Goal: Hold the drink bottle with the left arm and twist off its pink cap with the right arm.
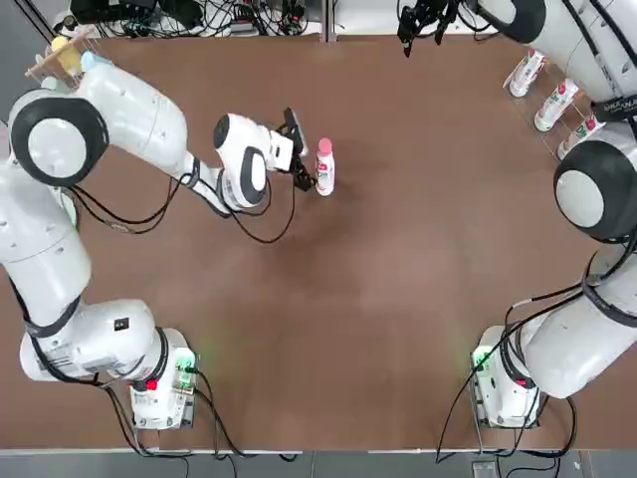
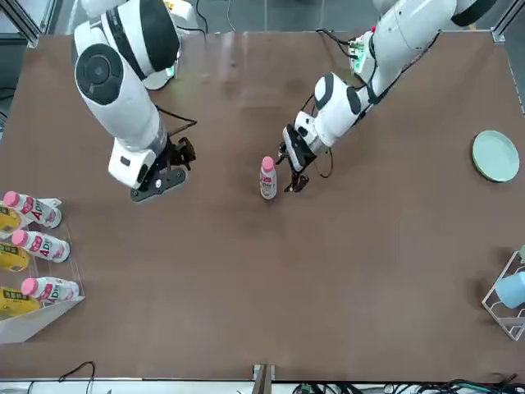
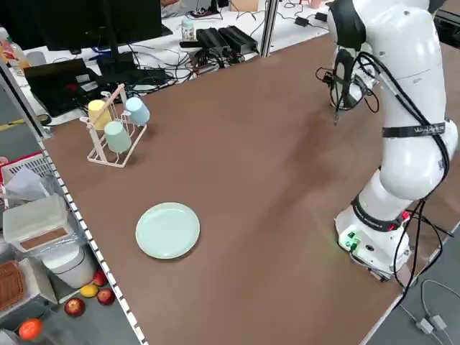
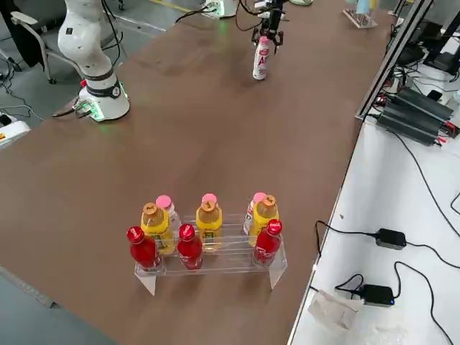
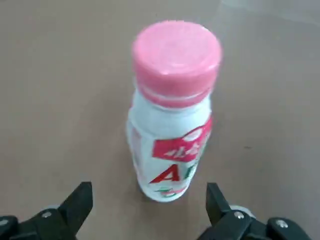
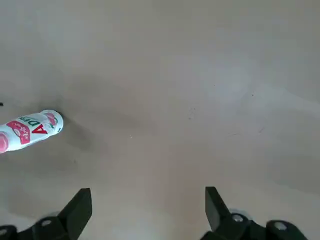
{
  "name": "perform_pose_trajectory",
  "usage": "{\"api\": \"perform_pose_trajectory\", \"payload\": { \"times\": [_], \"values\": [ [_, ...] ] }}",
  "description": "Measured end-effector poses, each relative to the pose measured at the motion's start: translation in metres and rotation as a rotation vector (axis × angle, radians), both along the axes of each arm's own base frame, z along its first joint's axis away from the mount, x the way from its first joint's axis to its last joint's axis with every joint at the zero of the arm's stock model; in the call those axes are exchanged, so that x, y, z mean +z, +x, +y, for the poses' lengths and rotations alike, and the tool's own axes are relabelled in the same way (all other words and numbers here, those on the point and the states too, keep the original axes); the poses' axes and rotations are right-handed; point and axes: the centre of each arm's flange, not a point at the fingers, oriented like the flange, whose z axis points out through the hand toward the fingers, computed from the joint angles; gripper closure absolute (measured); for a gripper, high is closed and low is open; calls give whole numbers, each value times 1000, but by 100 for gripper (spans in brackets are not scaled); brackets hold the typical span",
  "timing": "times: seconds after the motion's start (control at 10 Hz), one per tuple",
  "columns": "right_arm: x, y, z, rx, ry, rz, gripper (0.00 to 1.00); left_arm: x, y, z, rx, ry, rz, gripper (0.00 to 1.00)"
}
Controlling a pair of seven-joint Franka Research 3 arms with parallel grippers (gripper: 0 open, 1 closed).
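The drink bottle (image 1: 324,169) stands upright on the brown table, left of its middle, white with a red-and-green label (image 5: 172,150). Its pink cap (image 5: 176,60) is screwed on top (image 2: 267,163). My left gripper (image 1: 303,152) is open right beside the bottle on the side toward the left arm. In the left wrist view the fingertips (image 5: 80,202) stand wide on either side, short of the bottle and not touching it. My right gripper (image 1: 422,24) hangs open over the open table, well away from the bottle (image 6: 31,130), with nothing between its fingers (image 6: 80,207).
A clear rack (image 4: 208,248) with several red, yellow and white pink-capped bottles sits at the table's far right (image 1: 552,100). A pale green plate (image 2: 495,155) and a cup rack (image 3: 115,129) lie on the left side. Bare brown table (image 1: 398,299) surrounds the bottle.
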Motion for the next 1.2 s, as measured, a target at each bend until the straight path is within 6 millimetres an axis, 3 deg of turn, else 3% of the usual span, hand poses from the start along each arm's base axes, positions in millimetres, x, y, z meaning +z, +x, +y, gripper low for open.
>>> {"api": "perform_pose_trajectory", "payload": {
  "times": [0.3,0.8,1.0,1.2],
  "values": [
    [-10,-12,41,61,13,-21,0,-15,-5,1,14,-4,22,0],
    [-29,-32,103,110,33,-63,0,-20,-14,-8,2,-6,25,0],
    [-41,-36,119,127,35,-67,0,-24,-17,-12,-4,-3,23,0],
    [-45,-37,123,132,32,-64,0,-27,-19,-17,-5,-6,24,0]
  ]
}}
